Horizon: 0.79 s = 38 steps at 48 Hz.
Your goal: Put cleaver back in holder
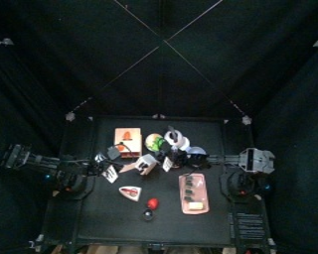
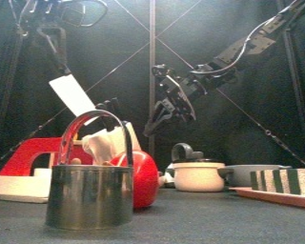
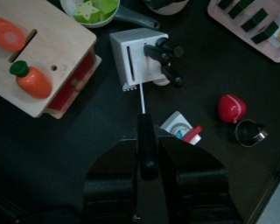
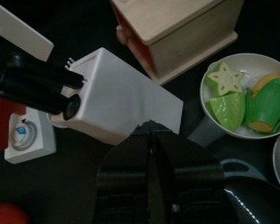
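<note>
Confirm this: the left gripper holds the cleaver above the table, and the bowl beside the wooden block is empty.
Not empty: the right wrist view shows green pieces and a pale star in the bowl beside the wooden block. The left gripper does hold the cleaver above the table.

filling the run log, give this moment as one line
step: returning cleaver | left gripper: grips cleaver handle, blade toward white knife block | right gripper: jaws closed, above block | cleaver: not in yet
</note>
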Tool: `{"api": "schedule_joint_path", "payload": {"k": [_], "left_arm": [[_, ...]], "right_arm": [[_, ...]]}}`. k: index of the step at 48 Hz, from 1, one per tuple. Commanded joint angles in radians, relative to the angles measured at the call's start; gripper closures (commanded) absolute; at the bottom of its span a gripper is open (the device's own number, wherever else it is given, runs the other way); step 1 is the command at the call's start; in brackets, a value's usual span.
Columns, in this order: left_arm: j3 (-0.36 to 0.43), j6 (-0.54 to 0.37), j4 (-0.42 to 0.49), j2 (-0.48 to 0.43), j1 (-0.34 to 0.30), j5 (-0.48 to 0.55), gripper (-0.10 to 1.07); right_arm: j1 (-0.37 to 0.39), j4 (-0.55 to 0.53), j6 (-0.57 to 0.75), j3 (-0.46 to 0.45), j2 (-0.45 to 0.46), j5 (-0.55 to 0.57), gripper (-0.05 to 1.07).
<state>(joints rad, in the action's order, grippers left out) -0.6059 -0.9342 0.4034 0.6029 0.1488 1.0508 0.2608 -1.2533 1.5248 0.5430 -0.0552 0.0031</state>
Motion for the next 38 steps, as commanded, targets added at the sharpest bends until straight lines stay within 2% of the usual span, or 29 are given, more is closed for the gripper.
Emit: {"api": "schedule_joint_path", "payload": {"k": [1,14,38], "left_arm": [[0.006,0.002,0.006,-0.002,-0.017,-0.008,0.53],[-0.023,0.005,0.011,-0.005,-0.054,-0.11,0.53],[-0.037,0.006,0.035,0.0,-0.095,-0.115,0.53]], "right_arm": [[0.006,0.0,-0.005,-0.023,0.018,-0.003,0.77],[0.006,-0.002,-0.005,-0.023,0.017,-0.003,0.77],[0.006,-0.005,-0.006,-0.025,0.014,-0.003,0.77]]}}
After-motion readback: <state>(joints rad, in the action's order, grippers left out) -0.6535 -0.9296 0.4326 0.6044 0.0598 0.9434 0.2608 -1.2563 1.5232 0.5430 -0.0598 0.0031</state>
